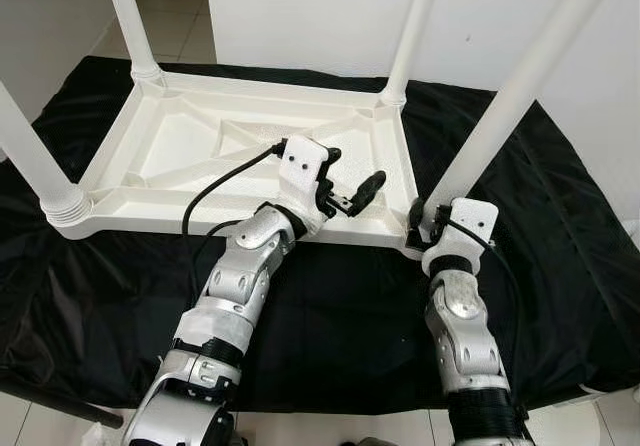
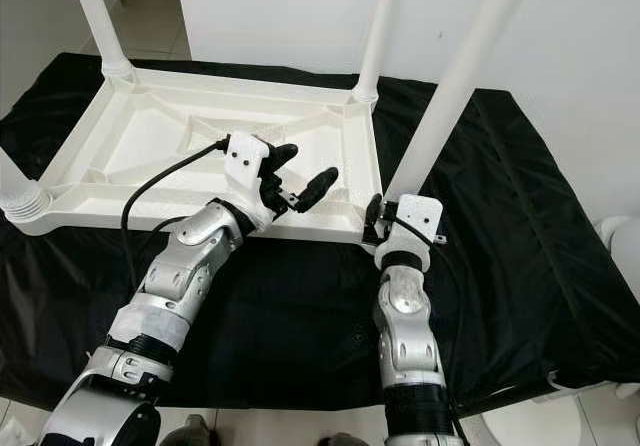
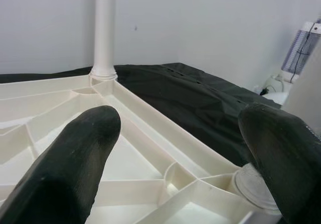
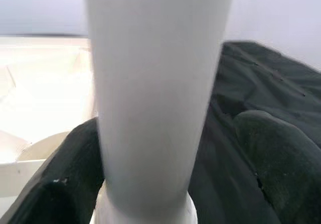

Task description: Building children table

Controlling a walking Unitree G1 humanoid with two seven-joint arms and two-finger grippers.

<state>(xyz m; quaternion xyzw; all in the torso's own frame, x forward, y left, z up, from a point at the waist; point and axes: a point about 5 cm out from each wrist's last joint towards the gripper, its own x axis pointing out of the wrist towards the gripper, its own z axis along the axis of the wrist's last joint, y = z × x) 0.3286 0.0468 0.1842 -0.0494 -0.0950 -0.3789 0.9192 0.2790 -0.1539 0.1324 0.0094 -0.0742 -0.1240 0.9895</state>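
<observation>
Right tool (image 1: 417, 228) at near right corner, fingers straddling the base of the near right leg (image 1: 510, 91); firmly clamped or not, cannot tell. Left tool (image 1: 352, 194) fingers apart, hovering over near rim. Children table (image 1: 200, 141) upside down on black cloth (image 1: 560, 226), four legs up. Likely light, rigid, slick plastic; grip legs low, near sockets.

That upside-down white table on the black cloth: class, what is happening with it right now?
A robot is putting legs on a small white table that lies upside down on a black cloth. All four legs stand in their corner sockets. The right gripper is around the base of the near right leg; one finger looks slightly off it. The left gripper hovers open over the table's near edge, holding nothing.
</observation>
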